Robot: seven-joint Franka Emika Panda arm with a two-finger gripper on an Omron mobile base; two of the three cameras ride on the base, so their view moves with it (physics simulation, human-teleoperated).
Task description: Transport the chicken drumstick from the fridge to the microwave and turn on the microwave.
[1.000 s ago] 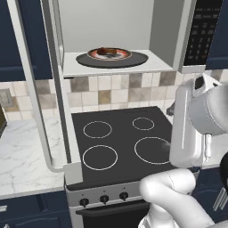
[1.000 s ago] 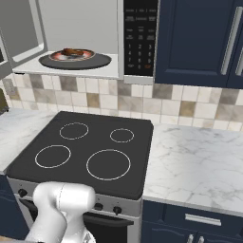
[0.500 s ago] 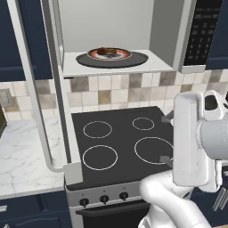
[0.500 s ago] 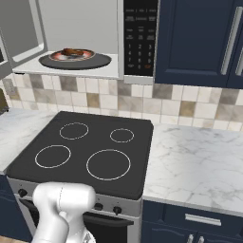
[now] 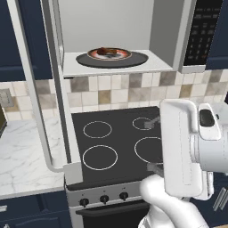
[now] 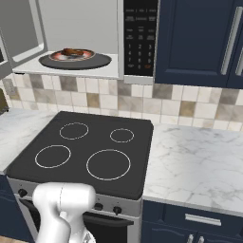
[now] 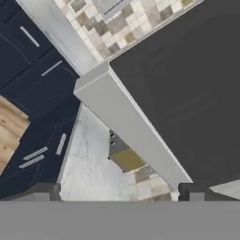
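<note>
In the left base view, the microwave point(image 5: 120, 40) stands open above the stovetop point(image 5: 120, 147), its door point(image 5: 42, 84) swung out to the left. The chicken drumstick point(image 5: 107, 51) lies on the white plate point(image 5: 110, 54) with an orange-red rim, which sits on the black turntable point(image 5: 111, 59). The drumstick's long axis runs roughly left to right across the plate; which end is the thick one is too small to tell. Set against the pictures from a second and half a second ago, the white arm point(image 5: 187, 156) now fills more of the lower right and covers part of the right-hand burner rings, while plate, drumstick and door have stayed put.

In the right base view, the drumstick point(image 6: 72, 51) again lies lengthwise left to right on the plate point(image 6: 72, 55), inside the open cavity beside the black button panel point(image 6: 140, 35). The marble counter point(image 6: 194, 161) and stovetop look as they did earlier.

In the hand view, the gripper point(image 7: 119, 193) has its two fingertips point(image 7: 44, 192) well apart with nothing between them, so the claw is released. Ahead of it lies the dark glass of the open door point(image 7: 183, 89), edged by its grey frame.
</note>
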